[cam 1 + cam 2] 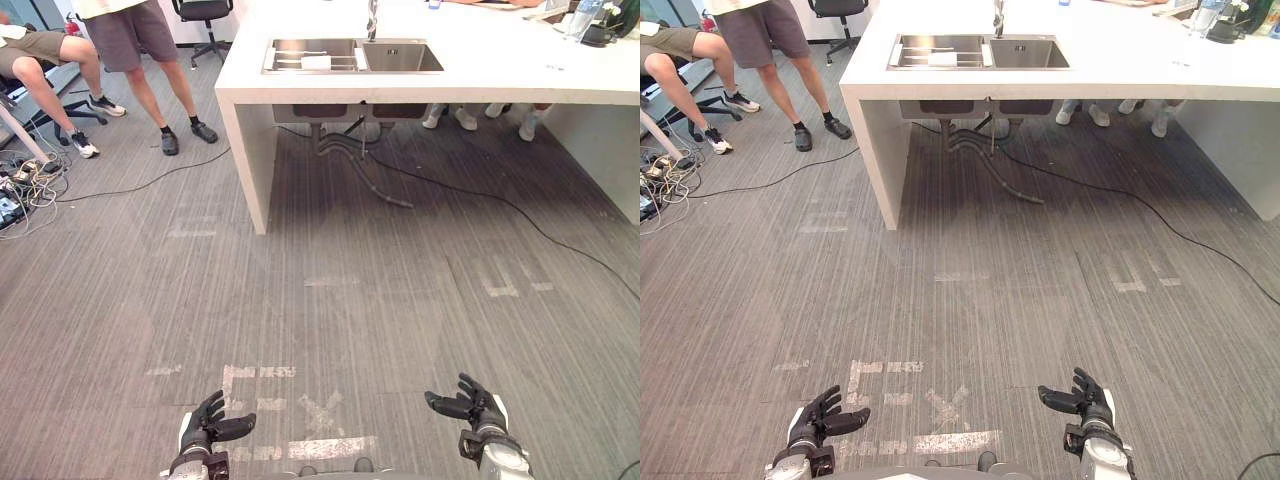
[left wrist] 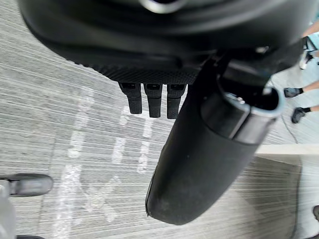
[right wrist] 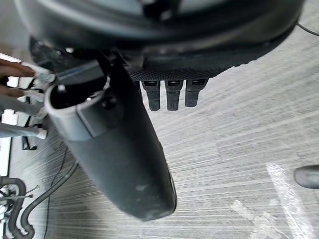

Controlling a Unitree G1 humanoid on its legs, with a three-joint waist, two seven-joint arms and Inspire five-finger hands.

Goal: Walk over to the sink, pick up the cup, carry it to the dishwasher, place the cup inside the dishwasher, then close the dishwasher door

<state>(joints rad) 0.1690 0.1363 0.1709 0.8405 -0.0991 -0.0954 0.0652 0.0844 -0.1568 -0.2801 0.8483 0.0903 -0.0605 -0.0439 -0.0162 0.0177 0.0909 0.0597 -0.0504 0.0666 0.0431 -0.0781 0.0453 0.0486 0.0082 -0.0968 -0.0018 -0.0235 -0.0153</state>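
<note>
One white tabletop is carrying one sink with two basins and one faucet. Two people are showing beside it: one standing person, one sitting person. Two hands are hovering: left hand, right hand.

The white slab counter is hiding the people behind it: pale shoes are showing beneath its top, the legs above them being covered. In the left basin of the steel double sink, a small white object is lying, too small to tell what it is. The chrome tap behind the sink is being cut off by the top edge, as are the person in grey shorts and the black office chair left of the counter. A seated person further left is being cropped at the side, and a clear bottle at the counter's far right end is being clipped.
</note>
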